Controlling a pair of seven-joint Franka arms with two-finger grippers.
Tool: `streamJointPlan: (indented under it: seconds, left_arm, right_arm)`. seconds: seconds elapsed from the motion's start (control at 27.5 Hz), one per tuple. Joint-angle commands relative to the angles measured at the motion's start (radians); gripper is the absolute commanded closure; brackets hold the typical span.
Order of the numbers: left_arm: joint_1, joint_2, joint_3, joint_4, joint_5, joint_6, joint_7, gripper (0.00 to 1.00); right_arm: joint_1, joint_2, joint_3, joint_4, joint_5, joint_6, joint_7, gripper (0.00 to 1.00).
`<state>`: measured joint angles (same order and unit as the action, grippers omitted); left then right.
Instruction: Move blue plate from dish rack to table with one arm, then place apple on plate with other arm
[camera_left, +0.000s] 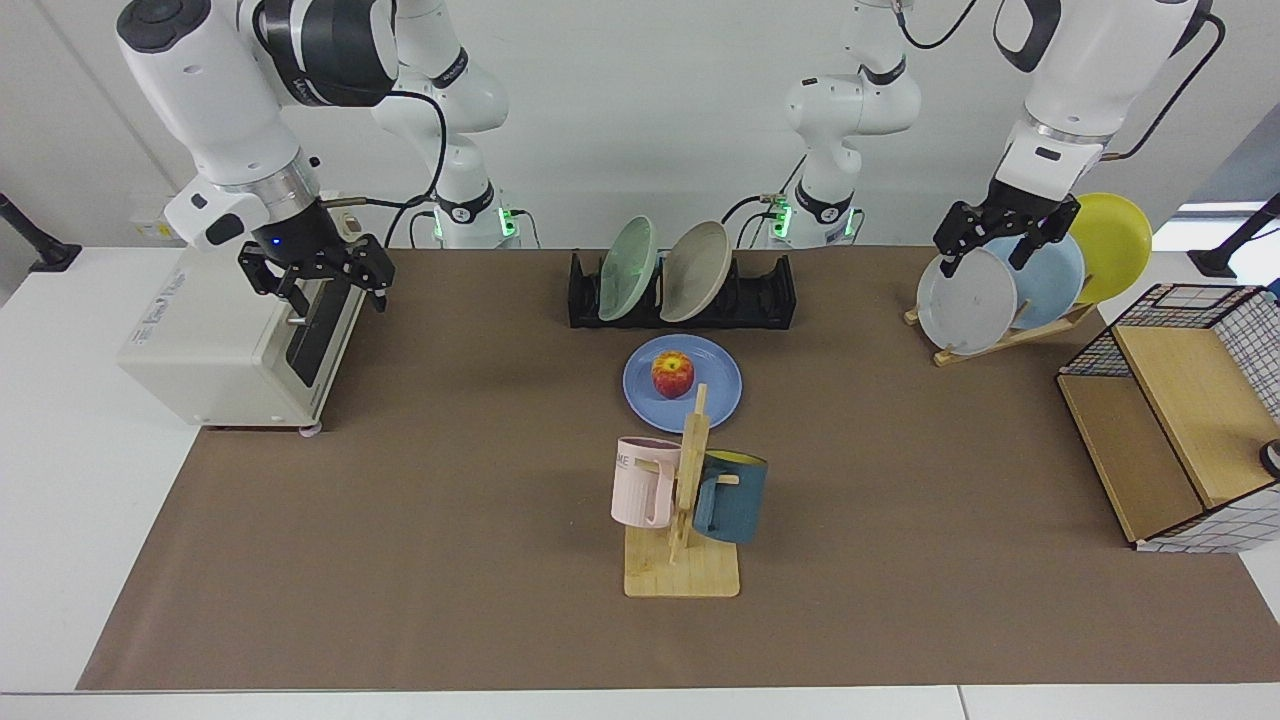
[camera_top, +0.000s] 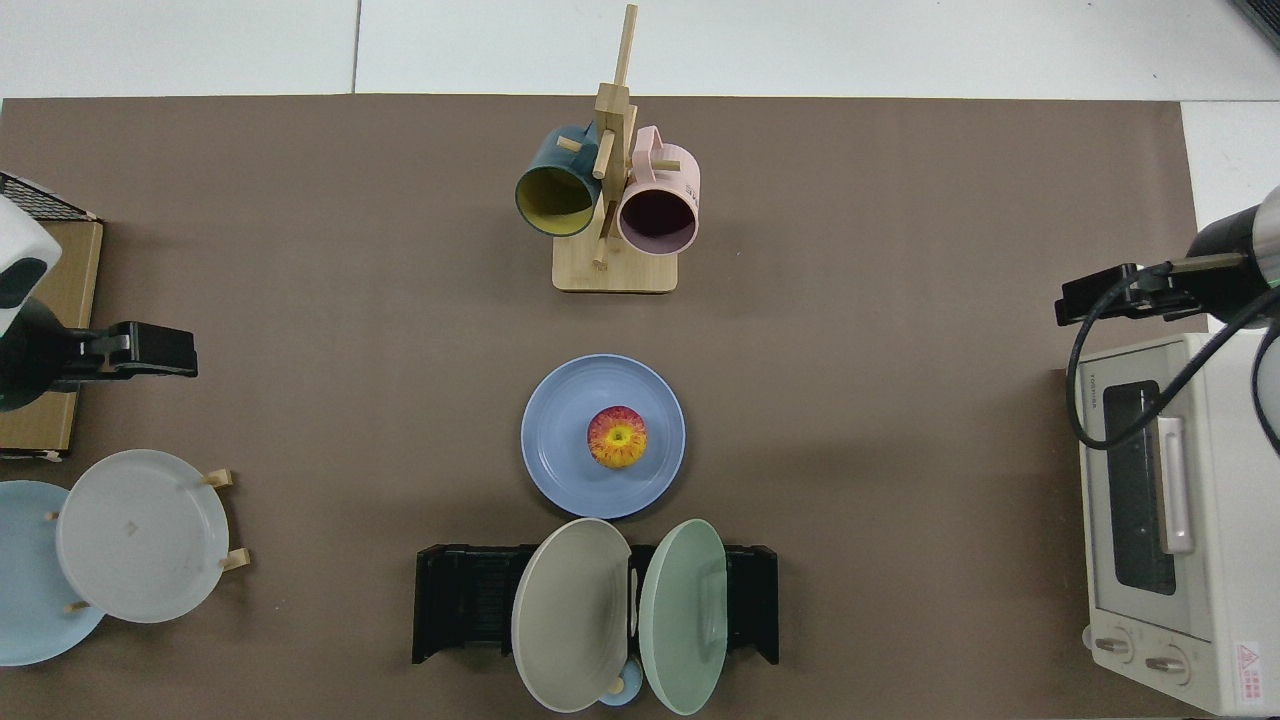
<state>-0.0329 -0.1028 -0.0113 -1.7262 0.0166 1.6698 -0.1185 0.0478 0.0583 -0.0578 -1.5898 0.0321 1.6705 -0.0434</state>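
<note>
1. Resting flat on the brown mat of the table (camera_left: 400, 560), the blue plate (camera_left: 716, 394) lies just in front of the dish rack (camera_left: 770, 296), apart from it, with the apple (camera_left: 672, 373) sitting near its centre; in the top view the apple (camera_top: 617, 437) shows a yellow patch around the stem and the blue plate (camera_top: 560, 440) lies between the dish rack (camera_top: 460, 600) and the mug tree (camera_top: 612, 200).
2. The dish rack holds two tilted plates, a green plate (camera_left: 625, 268) and a beige plate (camera_left: 695, 270), side by side in its slots.
3. The right gripper (camera_left: 318, 284) hangs empty above the front of the white toaster oven (camera_left: 210, 330) at the mat's edge, its fingers spread apart, well away from the plate; in the top view it appears as the black gripper (camera_top: 1100, 300) just beyond the oven's (camera_top: 1200, 560) corner.
4. The left gripper (camera_left: 990, 245) waits high in front of the wooden plate stand (camera_left: 1010, 335), its fingers apart and empty, higher than the grey plate (camera_left: 965, 300) and the pale blue plate (camera_left: 1050, 280); a yellow plate (camera_left: 1115, 240) leans behind them.
5. The mug tree (camera_left: 685, 500) stands in front of the blue plate, carrying a pink mug (camera_left: 640, 482) and a dark blue mug (camera_left: 735, 497).
6. A wire-framed wooden shelf (camera_left: 1170, 430) occupies the mat's end nearest the left arm.
</note>
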Motion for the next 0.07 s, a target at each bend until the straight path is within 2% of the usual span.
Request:
streamJointPlan:
  seconds: [0.0, 0.04]
  left_arm:
    - [0.011, -0.005, -0.007, 0.013, 0.013, -0.025, 0.010, 0.00]
    - [0.011, -0.005, -0.007, 0.013, 0.013, -0.025, 0.010, 0.00]
  right_arm:
    - [-0.014, -0.029, 0.013, -0.042, -0.012, 0.026, -0.019, 0.00]
    - [-0.016, -0.031, 0.015, -0.042, -0.012, 0.026, -0.019, 0.00]
